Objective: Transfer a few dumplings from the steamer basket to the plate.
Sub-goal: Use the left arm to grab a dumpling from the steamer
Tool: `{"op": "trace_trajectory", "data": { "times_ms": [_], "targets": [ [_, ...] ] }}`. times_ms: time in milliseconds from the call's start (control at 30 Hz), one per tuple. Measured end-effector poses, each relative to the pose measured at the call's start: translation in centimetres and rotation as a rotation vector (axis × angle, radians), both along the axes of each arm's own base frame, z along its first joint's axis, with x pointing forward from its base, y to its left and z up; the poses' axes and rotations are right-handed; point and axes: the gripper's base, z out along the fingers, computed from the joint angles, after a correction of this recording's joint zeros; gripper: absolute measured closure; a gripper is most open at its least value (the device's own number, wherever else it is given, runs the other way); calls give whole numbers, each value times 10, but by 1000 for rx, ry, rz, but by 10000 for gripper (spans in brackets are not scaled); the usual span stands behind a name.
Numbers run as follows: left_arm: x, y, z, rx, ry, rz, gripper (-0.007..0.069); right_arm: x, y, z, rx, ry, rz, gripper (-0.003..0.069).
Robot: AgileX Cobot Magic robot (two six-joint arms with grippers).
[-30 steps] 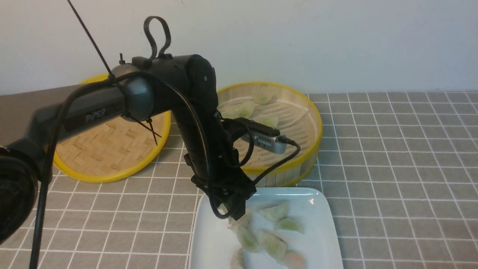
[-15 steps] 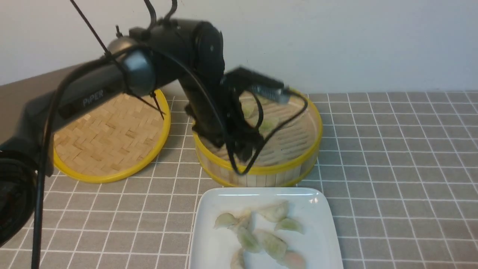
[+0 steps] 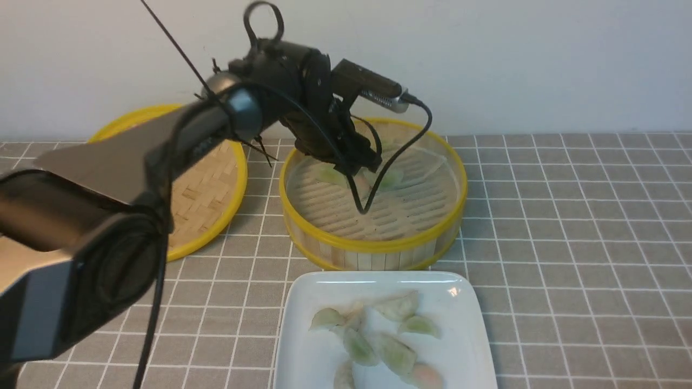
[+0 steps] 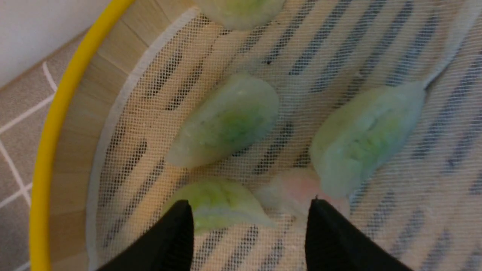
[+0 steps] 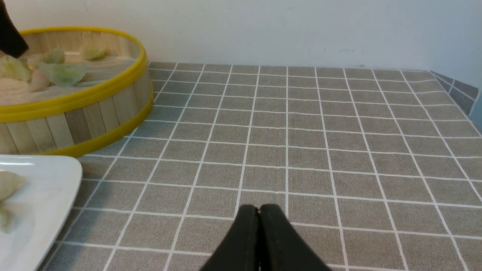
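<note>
The steamer basket (image 3: 373, 249) stands at the middle back, with several whitish-green dumplings (image 3: 331, 174) on its mesh-lined floor. My left gripper (image 3: 365, 172) hangs inside it, open. In the left wrist view the gripper (image 4: 250, 210) points down at the mesh; just past its fingertips (image 4: 177, 233) lie a green dumpling (image 4: 218, 201) and a pinkish dumpling (image 4: 295, 188), neither gripped. Three more dumplings (image 4: 228, 120) lie farther off. The white plate (image 3: 308, 356) in front holds several dumplings (image 3: 381, 337). My right gripper (image 5: 258, 209) is shut and empty, low over the tablecloth.
The flat woven lid (image 3: 208, 183) lies left of the basket, partly behind my left arm. A grey checked cloth (image 3: 567, 243) covers the table. From the right wrist the basket wall (image 5: 75, 113) and the plate's corner (image 5: 45, 177) show at one side.
My left arm rose from the plate, leaving a dumpling at the pile's left, swung back over the basket and came down among the dumplings there. The right gripper has stayed shut and still.
</note>
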Motion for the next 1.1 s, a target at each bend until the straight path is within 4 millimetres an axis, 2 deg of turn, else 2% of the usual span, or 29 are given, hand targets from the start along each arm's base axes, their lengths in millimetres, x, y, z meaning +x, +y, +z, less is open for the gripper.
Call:
{"op": "trace_trajectory", "data": {
  "times_ms": [133,500,600,767,900,1000,1100],
  "targets": [
    [6,3,-13,58,-23,-8,262,0,0,0,-1,0,0,673],
    [10,8,-16,137,-64,-13,262,0,0,0,-1,0,0,673],
    [11,9,-12,139,-69,-6,262,0,0,0,-1,0,0,673],
    [14,7,8,108,-84,39,262,0,0,0,-1,0,0,673],
    [15,6,14,86,-96,52,262,0,0,0,0,0,0,673],
    [17,5,9,84,-95,54,262,0,0,0,0,0,0,673],
    [20,6,-5,95,-74,56,262,0,0,0,0,0,0,673]
  ]
}}
